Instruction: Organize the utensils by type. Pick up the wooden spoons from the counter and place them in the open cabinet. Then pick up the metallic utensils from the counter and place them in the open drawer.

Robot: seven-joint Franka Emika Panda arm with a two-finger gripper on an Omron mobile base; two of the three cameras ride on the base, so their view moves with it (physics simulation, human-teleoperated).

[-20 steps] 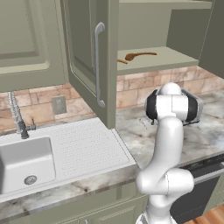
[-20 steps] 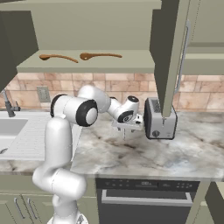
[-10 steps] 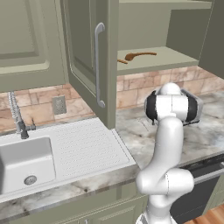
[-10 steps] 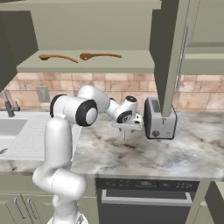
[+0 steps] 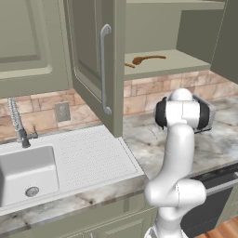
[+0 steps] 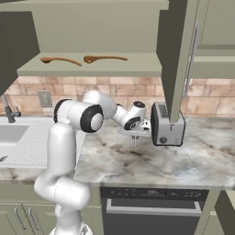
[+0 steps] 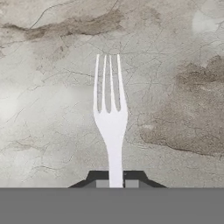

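We have the pincer (image 7: 114, 183) closed on a fork (image 7: 110, 114): in the hand view its handle runs down between the two dark fingertips (image 7: 97, 179), which press it from both sides, and the four tines point straight away from the pincer over the counter (image 7: 52, 131). We cannot tell from that view whether the fork rests on the stone or hangs just above it.

In the right base view our pincer (image 6: 134, 137) points down at the counter (image 6: 183, 160), just beside the toaster (image 6: 167, 124), which stands to one side of it below the edge of the open cabinet door (image 6: 176, 55). Something thin hangs under the fingers there, too small for us to make out.

High above the pincer, and off to the side away from the toaster, two spoons lie flat on the cabinet shelf (image 6: 137, 66), one (image 6: 59, 60) farther from the pincer than the other (image 6: 104, 58), apart and roughly in line. In the left base view we see one whole spoon (image 5: 148, 59) and the handle end of the other on that shelf, past the door with its bar handle (image 5: 104, 69).

The sink (image 5: 23, 172) and its drainboard (image 5: 88, 155) lie well off to the arm's left.
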